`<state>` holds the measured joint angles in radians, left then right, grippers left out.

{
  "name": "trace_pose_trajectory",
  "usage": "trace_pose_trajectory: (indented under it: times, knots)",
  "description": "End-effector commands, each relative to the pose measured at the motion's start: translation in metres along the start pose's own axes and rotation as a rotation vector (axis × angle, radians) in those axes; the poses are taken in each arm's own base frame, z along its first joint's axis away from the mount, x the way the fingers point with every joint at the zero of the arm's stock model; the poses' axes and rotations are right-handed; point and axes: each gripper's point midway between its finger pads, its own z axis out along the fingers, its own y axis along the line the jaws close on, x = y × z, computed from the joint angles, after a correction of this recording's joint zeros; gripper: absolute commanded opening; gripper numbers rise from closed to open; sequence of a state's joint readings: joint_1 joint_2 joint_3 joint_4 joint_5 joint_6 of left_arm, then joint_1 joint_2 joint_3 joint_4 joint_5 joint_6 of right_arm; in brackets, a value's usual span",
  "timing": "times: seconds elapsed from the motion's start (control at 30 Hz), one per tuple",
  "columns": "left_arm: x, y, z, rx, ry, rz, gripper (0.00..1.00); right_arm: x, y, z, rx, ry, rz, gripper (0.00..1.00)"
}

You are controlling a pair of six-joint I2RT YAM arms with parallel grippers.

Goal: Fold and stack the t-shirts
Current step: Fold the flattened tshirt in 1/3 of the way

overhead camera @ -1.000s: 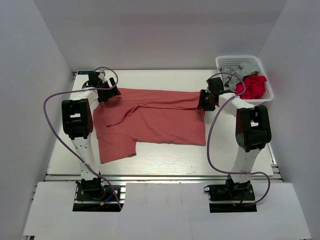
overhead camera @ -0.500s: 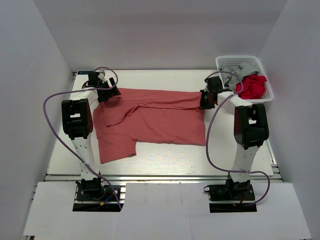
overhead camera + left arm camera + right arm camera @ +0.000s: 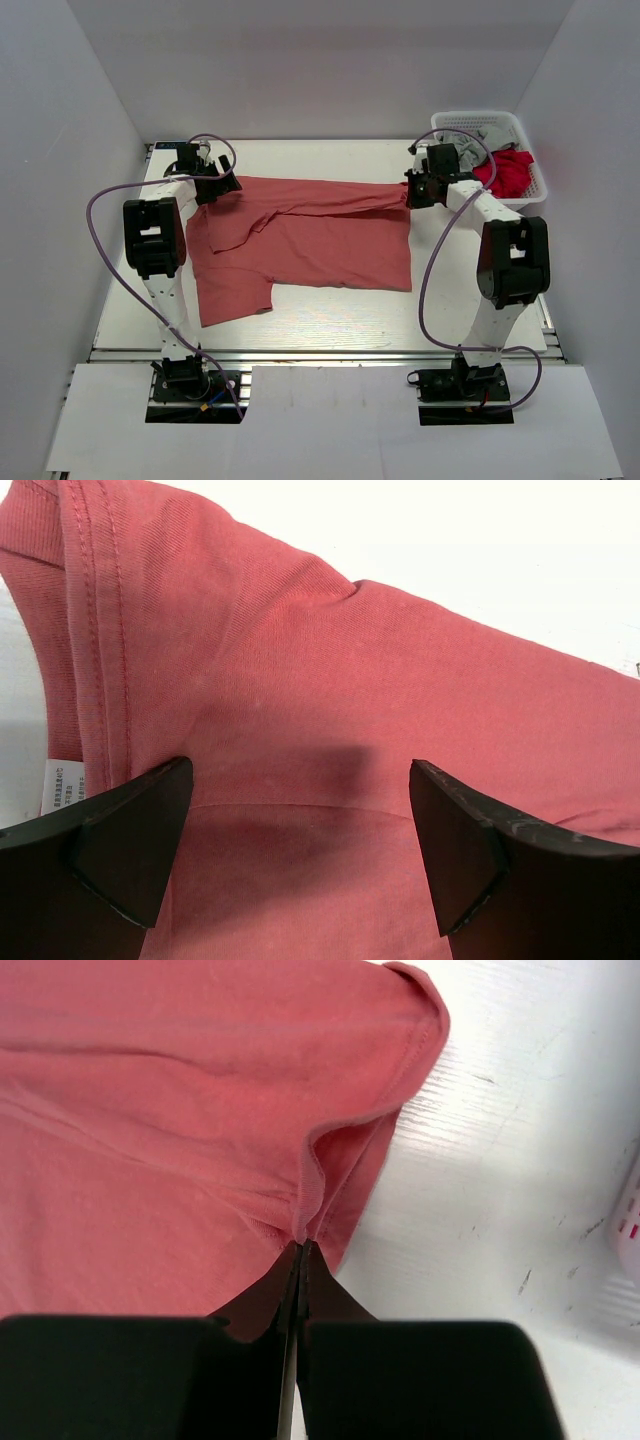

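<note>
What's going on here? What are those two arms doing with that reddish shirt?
Two robot arms are handling a salmon-red t-shirt spread on the white table. The right gripper is shut on a pinch of cloth at the shirt's far right edge. The left gripper hangs open over the far left corner, gripping nothing. A white basket at the far right holds more clothes.

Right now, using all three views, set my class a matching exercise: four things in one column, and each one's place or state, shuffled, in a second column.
1 left gripper
2 right gripper
3 salmon t-shirt
4 white basket

A at the far right corner
B shut on a fold of cloth
C open
D partly folded, lying flat

Pairs: 1-C, 2-B, 3-D, 4-A
</note>
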<state>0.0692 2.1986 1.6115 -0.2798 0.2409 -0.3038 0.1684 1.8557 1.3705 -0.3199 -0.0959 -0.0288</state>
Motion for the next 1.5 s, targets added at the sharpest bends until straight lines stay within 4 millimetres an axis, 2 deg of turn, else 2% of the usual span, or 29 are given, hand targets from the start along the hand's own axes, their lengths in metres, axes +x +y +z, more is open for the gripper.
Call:
trace_pose_trajectory:
  times: [0.0, 0.1, 0.2, 0.23, 0.3, 0.33, 0.4, 0.43, 0.47, 0.53, 0.63, 0.67, 0.7, 0.73, 0.8, 0.83, 0.87, 0.9, 1.03, 1.07, 1.1, 1.13, 1.17, 1.23, 1.27, 1.3, 1.37, 1.4, 1.47]
  knots:
    - [0.005, 0.009, 0.002, -0.032, 0.027, -0.004, 1.00, -0.012, 0.000, -0.009, -0.036, -0.043, -0.085, 0.00]
    - [0.007, 0.009, 0.001, -0.035, 0.035, -0.006, 1.00, -0.011, -0.004, -0.011, -0.031, -0.038, -0.028, 0.00]
    - [0.007, 0.009, 0.001, -0.035, 0.035, -0.006, 1.00, 0.009, -0.007, -0.007, -0.024, 0.006, 0.052, 0.01]
    - [0.007, 0.009, 0.001, -0.035, 0.035, -0.006, 1.00, 0.027, -0.008, -0.004, -0.011, 0.044, 0.131, 0.01]
    - [0.011, 0.011, 0.002, -0.037, 0.044, -0.008, 1.00, 0.036, -0.012, -0.002, 0.029, 0.050, 0.209, 0.03]
    - [0.011, 0.011, 0.002, -0.037, 0.044, -0.008, 1.00, 0.048, -0.015, 0.001, 0.055, 0.071, 0.252, 0.10]
    - [0.015, 0.012, 0.005, -0.040, 0.052, -0.010, 1.00, 0.063, -0.014, 0.001, 0.071, 0.093, 0.304, 0.16]
    - [0.015, 0.012, 0.005, -0.040, 0.052, -0.010, 1.00, 0.069, -0.016, 0.000, 0.079, 0.102, 0.326, 0.32]
    - [0.015, 0.012, 0.005, -0.040, 0.052, -0.010, 1.00, 0.071, -0.017, -0.002, 0.087, 0.106, 0.334, 0.40]
    - [0.015, 0.012, 0.005, -0.040, 0.052, -0.010, 1.00, 0.062, -0.016, -0.007, 0.088, 0.086, 0.339, 0.50]
    - [0.011, 0.010, 0.001, -0.037, 0.042, -0.008, 1.00, 0.035, -0.012, -0.021, 0.060, 0.015, 0.321, 0.56]
    - [0.015, 0.010, 0.002, -0.031, 0.053, -0.010, 1.00, 0.030, -0.008, -0.024, 0.048, 0.003, 0.315, 0.58]
    - [0.015, 0.010, 0.002, -0.031, 0.053, -0.010, 1.00, 0.008, 0.000, -0.031, 0.000, -0.060, 0.295, 0.60]
    - [0.015, 0.010, 0.002, -0.031, 0.053, -0.010, 1.00, 0.002, 0.004, -0.035, -0.019, -0.078, 0.282, 0.61]
    - [0.012, 0.007, -0.001, -0.020, 0.048, -0.008, 1.00, -0.017, 0.013, -0.039, -0.064, -0.129, 0.264, 0.75]
    - [0.012, 0.007, -0.001, -0.019, 0.048, -0.008, 1.00, -0.022, 0.014, -0.040, -0.072, -0.140, 0.257, 0.78]
    - [0.012, 0.007, -0.001, -0.019, 0.048, -0.008, 1.00, -0.024, 0.015, -0.037, -0.082, -0.139, 0.259, 0.78]
    - [0.010, 0.006, -0.001, -0.017, 0.039, -0.006, 1.00, -0.027, 0.025, -0.032, -0.131, -0.131, 0.250, 0.89]
    - [0.008, 0.005, -0.002, -0.016, 0.038, -0.006, 1.00, -0.031, 0.048, -0.009, -0.260, -0.117, 0.273, 0.90]
    - [0.008, 0.005, -0.002, -0.016, 0.038, -0.006, 1.00, -0.030, 0.050, -0.005, -0.274, -0.107, 0.299, 0.90]
    - [0.008, 0.005, -0.002, -0.016, 0.038, -0.006, 1.00, -0.020, 0.049, 0.011, -0.287, -0.069, 0.324, 0.90]
    - [0.007, 0.007, -0.002, -0.027, 0.035, -0.005, 1.00, -0.021, 0.051, 0.014, -0.298, -0.057, 0.358, 0.90]
    - [0.009, 0.007, -0.002, -0.029, 0.043, -0.007, 1.00, -0.019, 0.049, 0.018, -0.297, -0.048, 0.368, 0.90]
    - [0.011, 0.010, 0.000, -0.041, 0.050, -0.010, 1.00, -0.008, 0.043, 0.037, -0.264, -0.001, 0.404, 0.90]
    - [0.010, 0.012, 0.000, -0.051, 0.047, -0.009, 1.00, -0.011, 0.039, 0.040, -0.257, -0.003, 0.408, 0.90]
    - [0.010, 0.012, 0.000, -0.051, 0.047, -0.009, 1.00, 0.000, 0.033, 0.048, -0.228, 0.030, 0.429, 0.90]
    - [0.010, 0.016, 0.005, -0.064, 0.052, -0.002, 1.00, 0.006, 0.021, 0.063, -0.192, 0.061, 0.469, 0.90]
    - [0.008, 0.015, 0.004, -0.064, 0.053, -0.002, 1.00, 0.009, 0.023, 0.065, -0.193, 0.078, 0.479, 0.90]
    - [0.011, 0.019, 0.014, -0.068, 0.069, 0.007, 1.00, 0.017, 0.012, 0.077, -0.169, 0.118, 0.516, 0.90]
